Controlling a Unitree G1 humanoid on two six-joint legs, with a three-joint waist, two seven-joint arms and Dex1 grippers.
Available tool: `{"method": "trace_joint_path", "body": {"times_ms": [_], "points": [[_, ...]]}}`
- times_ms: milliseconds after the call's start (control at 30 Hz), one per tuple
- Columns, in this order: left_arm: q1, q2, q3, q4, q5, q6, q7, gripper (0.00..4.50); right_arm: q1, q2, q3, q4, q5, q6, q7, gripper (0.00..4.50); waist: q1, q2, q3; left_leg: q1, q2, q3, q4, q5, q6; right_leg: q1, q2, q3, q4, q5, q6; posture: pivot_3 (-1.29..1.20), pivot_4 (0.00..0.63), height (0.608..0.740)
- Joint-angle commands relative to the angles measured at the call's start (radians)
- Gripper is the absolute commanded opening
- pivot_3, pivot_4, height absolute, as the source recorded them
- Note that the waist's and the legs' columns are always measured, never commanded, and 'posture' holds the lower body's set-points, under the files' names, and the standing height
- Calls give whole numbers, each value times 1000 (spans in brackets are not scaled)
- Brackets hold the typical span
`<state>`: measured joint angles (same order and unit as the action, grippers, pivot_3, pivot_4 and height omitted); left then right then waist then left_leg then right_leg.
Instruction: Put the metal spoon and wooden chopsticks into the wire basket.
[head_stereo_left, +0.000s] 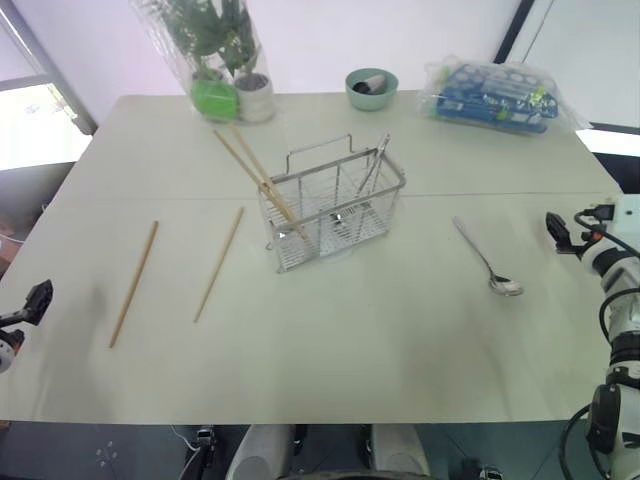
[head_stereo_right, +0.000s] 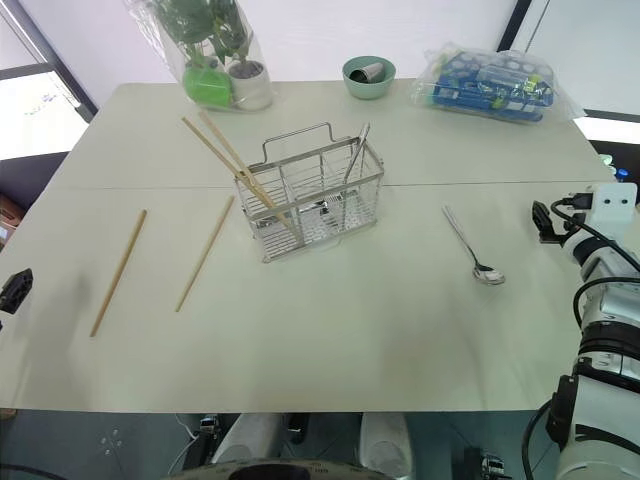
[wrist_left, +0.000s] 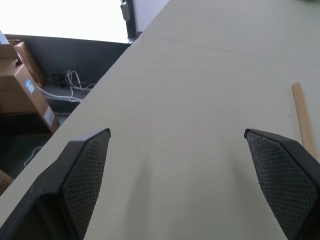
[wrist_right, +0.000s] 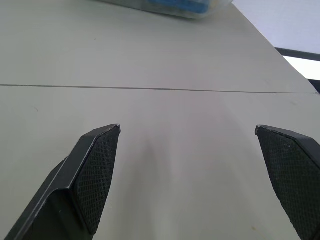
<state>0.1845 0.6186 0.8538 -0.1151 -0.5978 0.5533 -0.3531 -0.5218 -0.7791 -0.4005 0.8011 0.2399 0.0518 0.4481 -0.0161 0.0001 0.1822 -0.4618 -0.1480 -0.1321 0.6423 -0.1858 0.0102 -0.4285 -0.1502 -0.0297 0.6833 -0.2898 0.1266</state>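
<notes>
The wire basket (head_stereo_left: 330, 205) stands at the table's middle, a little toward the back. Two wooden chopsticks (head_stereo_left: 252, 168) lean out of its left end, and thin metal rods (head_stereo_left: 375, 165) stand in its right end. Two more wooden chopsticks lie flat to its left, one (head_stereo_left: 219, 263) nearer the basket and one (head_stereo_left: 134, 283) further out. The metal spoon (head_stereo_left: 485, 260) lies to the basket's right, bowl toward me. My left gripper (wrist_left: 177, 132) hovers open over the table's left edge, the outer chopstick's end (wrist_left: 302, 125) beside it. My right gripper (wrist_right: 187, 127) is open at the right edge, right of the spoon.
At the back stand a plastic-wrapped potted plant (head_stereo_left: 215, 50), a green bowl (head_stereo_left: 372, 88) and a bagged blue package (head_stereo_left: 490, 95). A seam (wrist_right: 150, 89) crosses the table top. Cardboard boxes (wrist_left: 22, 80) and cables sit on the floor left of the table.
</notes>
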Motion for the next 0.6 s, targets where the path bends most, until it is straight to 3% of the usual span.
{"method": "trace_joint_path", "body": {"times_ms": [33,600], "points": [[-8,5,14,-26,2,-17,10,4500,-29,-15,-11,-14,4,-22,-1,4433,0,0,0,0,0,0,0,0,0,0,0,0,0,0,0,0,150,687],[-110,16,10,1,-19,20,65,4500,-84,-68,13,-8,-13,-12,51,4433,1,0,0,0,0,0,0,0,0,0,0,0,0,0,0,0,150,687]]}}
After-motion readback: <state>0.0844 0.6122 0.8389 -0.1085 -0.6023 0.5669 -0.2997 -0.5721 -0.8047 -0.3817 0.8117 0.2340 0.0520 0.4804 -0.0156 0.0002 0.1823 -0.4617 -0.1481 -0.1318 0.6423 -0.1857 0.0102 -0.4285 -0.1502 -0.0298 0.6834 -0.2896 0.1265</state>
